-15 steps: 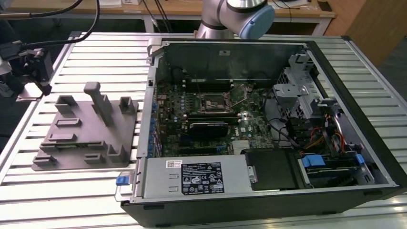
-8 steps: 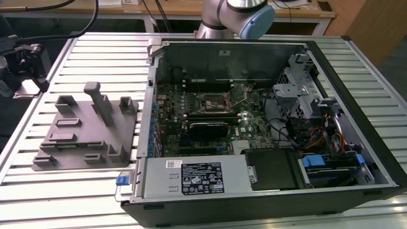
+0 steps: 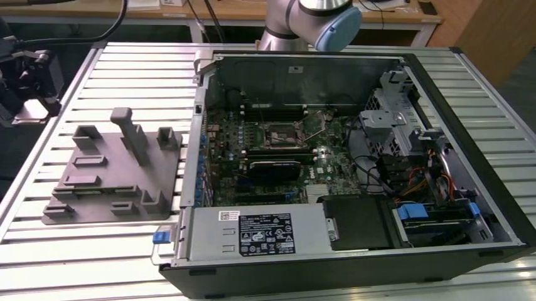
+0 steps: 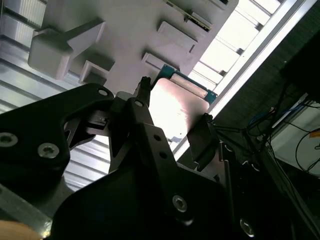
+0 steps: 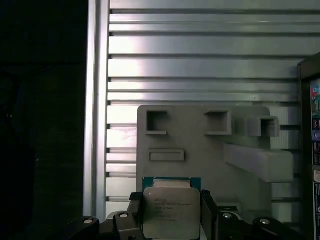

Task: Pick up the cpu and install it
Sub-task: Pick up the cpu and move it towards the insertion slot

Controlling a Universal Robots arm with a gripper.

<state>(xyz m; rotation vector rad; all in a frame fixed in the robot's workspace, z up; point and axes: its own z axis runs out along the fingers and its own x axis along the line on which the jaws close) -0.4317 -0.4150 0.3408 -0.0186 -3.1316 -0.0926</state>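
The cpu [image 5: 171, 211] [image 4: 175, 105], silvery top outward with a green edge showing, is gripped between the two black fingers [image 5: 208, 212] of the gripper [image 5: 172, 222] [image 4: 172, 120], whose jaws are wide apart against its opposite sides. In both wrist views it is seen in front of one edge of the grey plastic fixture [image 5: 200, 145] [image 3: 109, 182]. The fixture is laid on the slatted aluminium table [image 5: 200, 65]. To the exterior view's right of the fixture, the opened computer case [image 3: 469, 157] is seen, with the motherboard socket [image 3: 280, 133] inside.
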